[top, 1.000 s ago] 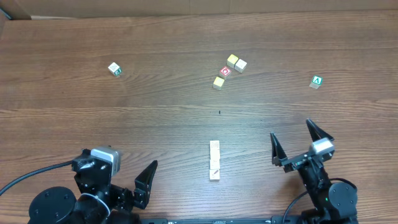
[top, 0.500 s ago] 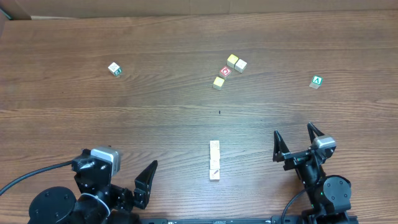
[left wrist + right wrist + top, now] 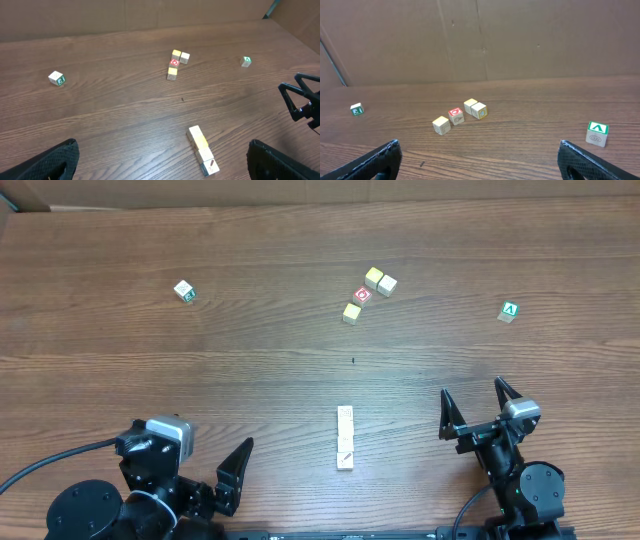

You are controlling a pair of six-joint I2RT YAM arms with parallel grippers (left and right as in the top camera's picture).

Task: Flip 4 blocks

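Brown wood desk (image 3: pixel 250 360) holds the blocks (image 3: pixel 345 438), four in a touching row, nearer the robot than the red ring cube (image 3: pixel 362 295). Right of that cube, a green cube (image 3: pixel 510 311) reads "A". Left gripper (image 3: pixel 162 167) and right gripper (image 3: pixel 470 402) fingers spread wide, empty.

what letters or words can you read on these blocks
"A": white on green, top of the green cube, far right.
White ring, possibly "O": red-faced cube.
Marks on the row of four blocks and the lone left cube: too small to read.
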